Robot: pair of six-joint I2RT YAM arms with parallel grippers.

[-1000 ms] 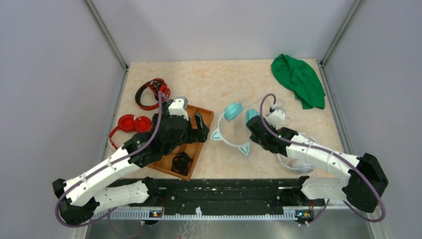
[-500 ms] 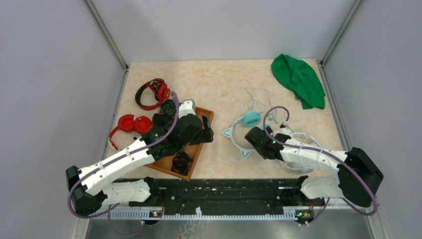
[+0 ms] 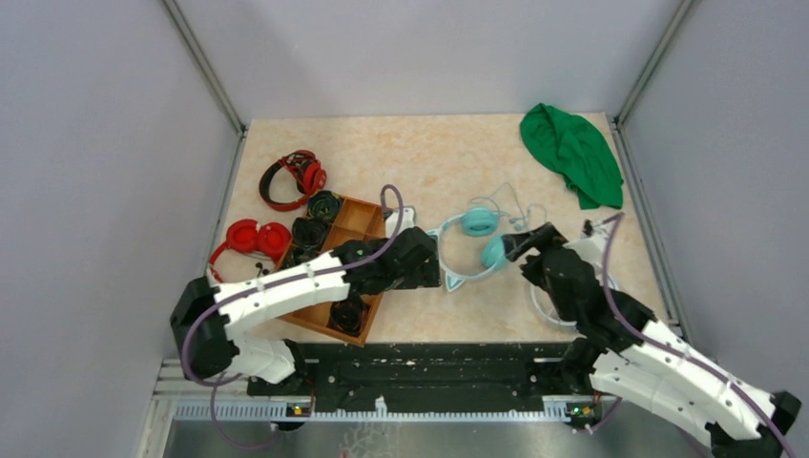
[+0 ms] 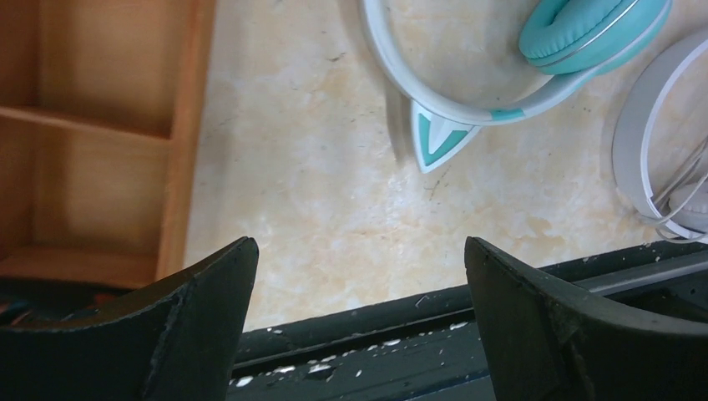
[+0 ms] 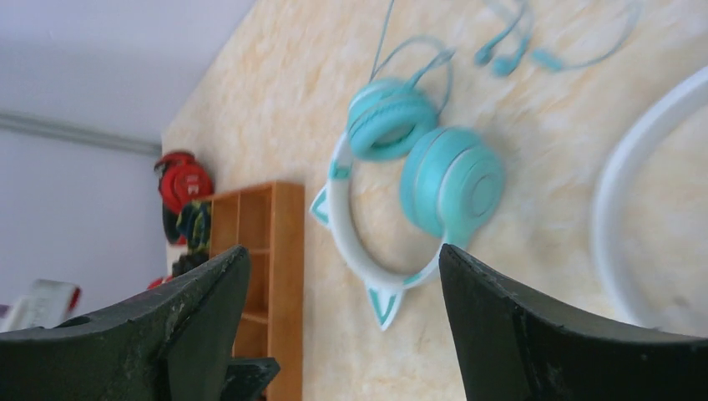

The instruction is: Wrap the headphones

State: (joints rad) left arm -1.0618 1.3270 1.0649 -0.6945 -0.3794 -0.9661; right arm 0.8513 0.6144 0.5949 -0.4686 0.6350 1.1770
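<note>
Headphones: the teal headphones (image 3: 480, 223) lie flat right of centre on the table (image 3: 410, 153), earcups close together, cat-ear headband curving toward 7 o'clock, thin cable (image 5: 386, 38) looped at their 12 o'clock.
Left gripper: the left gripper (image 4: 359, 246) sits at the headphones' 9 o'clock, fingers spread wide and holding nothing — one cat ear lies just past them.
Right gripper: the right gripper (image 5: 342, 251) sits at the headphones' 3 o'clock, fingers likewise wide apart and empty.
Edges: the wooden tray (image 3: 363, 215) stands at the left gripper's 9 o'clock, its wall close by; the black rail (image 3: 429, 367) bounds the table at 6 o'clock; the white headphones (image 3: 544, 303) lie at the teal pair's 5 o'clock, under the right arm.
Open room: bare tabletop runs from the cable toward 12 o'clock; the green cloth (image 3: 572, 153) keeps to the 1 o'clock corner.
Change: half a second ago the left gripper was over the tray and the right gripper lay across the headphones — now both flank them and both earcups show.
</note>
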